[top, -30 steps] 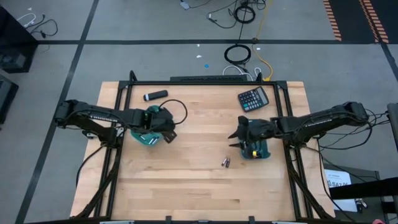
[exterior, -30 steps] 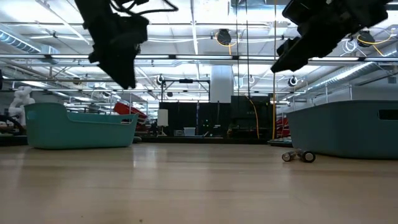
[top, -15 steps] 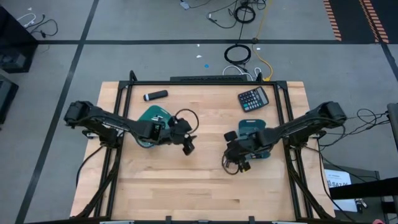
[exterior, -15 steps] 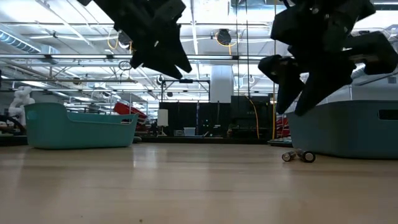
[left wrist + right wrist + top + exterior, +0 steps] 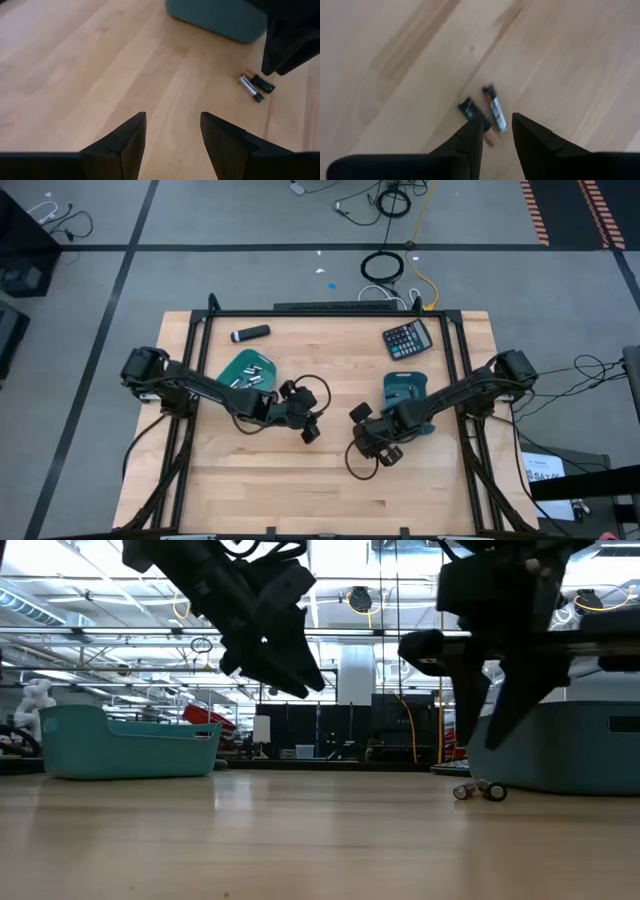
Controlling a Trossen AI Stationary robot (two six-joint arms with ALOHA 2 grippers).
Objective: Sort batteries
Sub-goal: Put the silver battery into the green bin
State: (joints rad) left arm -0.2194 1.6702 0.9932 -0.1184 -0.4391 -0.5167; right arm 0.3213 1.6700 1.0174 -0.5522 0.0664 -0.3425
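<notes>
The wooden table [image 5: 330,480] carries two teal trays: the left tray [image 5: 243,368] already holds several batteries [image 5: 250,377], and the right tray [image 5: 404,392] sits on the right side of the table, partly under the right arm. Two loose batteries remain on the bare wood just left of the right tray, lying side by side and nearly touching: a silvery battery [image 5: 495,113] and a dark battery [image 5: 468,110]. The right gripper [image 5: 372,442] hangs directly above this pair, its fingers [image 5: 530,137] spread only narrowly and holding nothing; in the right wrist view the silvery battery lies just ahead of the gap between the fingertips, with its long axis running roughly along the finger direction rather than across it. The dark battery lies beside the other fingertip, partly hidden by it. The left gripper [image 5: 305,425] hovers over the table centre, to the left of the pair, fingers [image 5: 125,140] spread and empty. The right gripper is clearly the nearer, so the pick probably falls to it. The coming move likely requires a short descent, and the narrow spacing between the two batteries risks nudging the dark one.
</notes>
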